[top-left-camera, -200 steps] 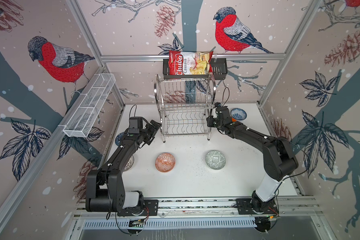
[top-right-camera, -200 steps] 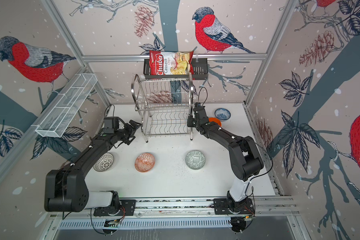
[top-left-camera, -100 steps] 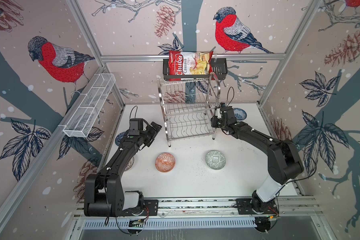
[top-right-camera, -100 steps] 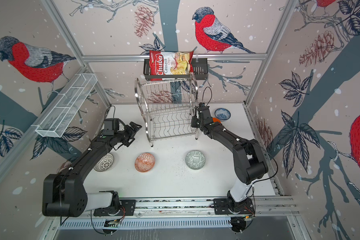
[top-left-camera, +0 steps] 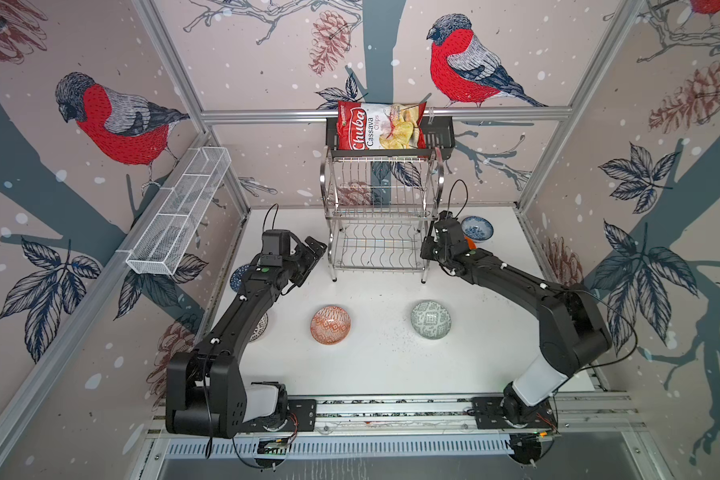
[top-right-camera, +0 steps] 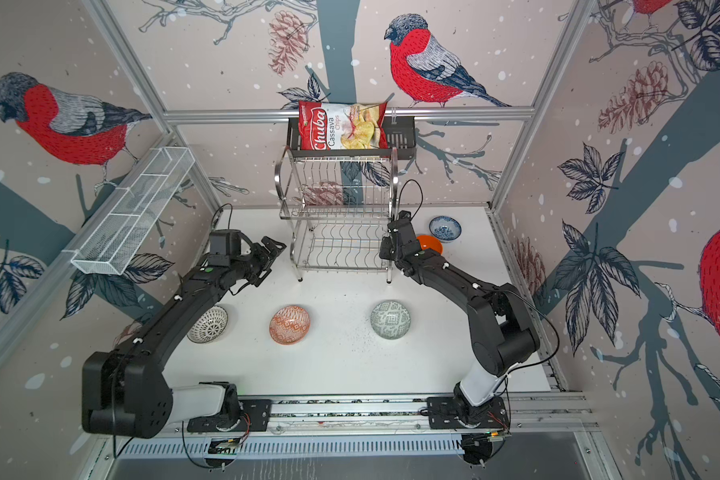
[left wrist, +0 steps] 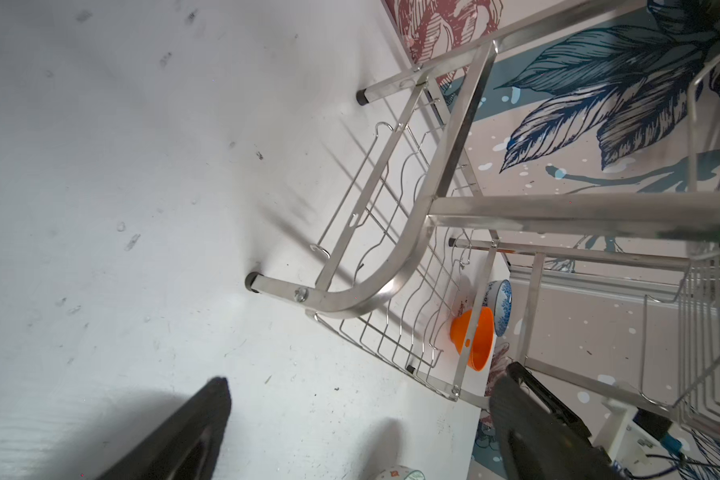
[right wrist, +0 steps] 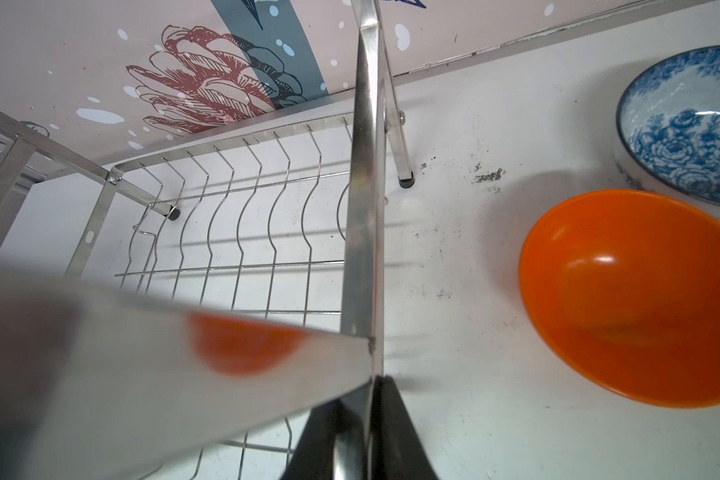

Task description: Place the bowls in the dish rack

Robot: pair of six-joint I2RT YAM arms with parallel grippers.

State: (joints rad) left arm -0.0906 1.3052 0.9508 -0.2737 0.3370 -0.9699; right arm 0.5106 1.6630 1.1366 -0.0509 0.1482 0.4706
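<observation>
Right hand (right wrist: 363, 405) tight on dish rack (top-left-camera: 381, 215) (left hand (left wrist: 364, 378) agape)

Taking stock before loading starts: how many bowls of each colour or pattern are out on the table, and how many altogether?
Dark blue bowl: 1
Orange-white patterned bowl: 1
Grey-green patterned bowl: 1
Plain orange bowl: 1
White-blue floral bowl: 1
White-and-black patterned bowl: 1
Total: 6 bowls

Black arms (top-left-camera: 242, 313), white base segments (top-left-camera: 262, 401); boxy black wrist camera (top-left-camera: 276, 242)
</observation>
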